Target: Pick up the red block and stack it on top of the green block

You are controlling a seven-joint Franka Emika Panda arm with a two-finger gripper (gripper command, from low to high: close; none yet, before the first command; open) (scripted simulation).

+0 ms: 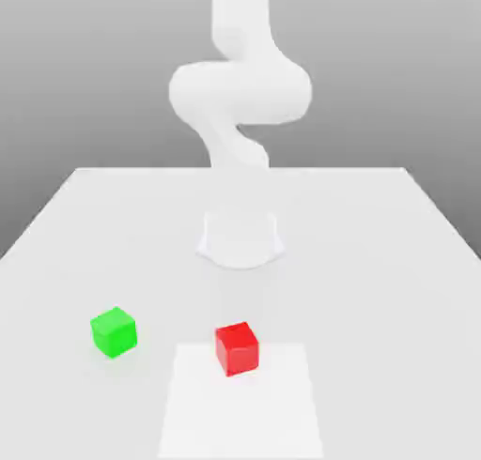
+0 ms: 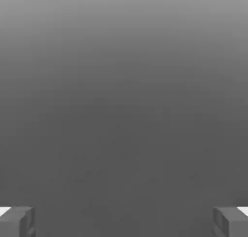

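The red block (image 1: 236,348) is a small cube resting on the white table, near its front, about at the centre in the exterior view. It sits on the far edge of a paler square patch (image 1: 240,406). The green block (image 1: 114,332), the same size, stands apart from it toward the exterior view's left. In the hand view my gripper (image 2: 124,222) is open, its two grey fingertips (image 2: 17,222) far apart with nothing between them and a plain grey background behind. The white arm (image 1: 240,92) rises well behind both blocks.
The arm's round base (image 1: 240,239) sits on the table (image 1: 376,261) behind the blocks. The table's edges run off to both sides of the exterior view, with a grey backdrop beyond the far edge.
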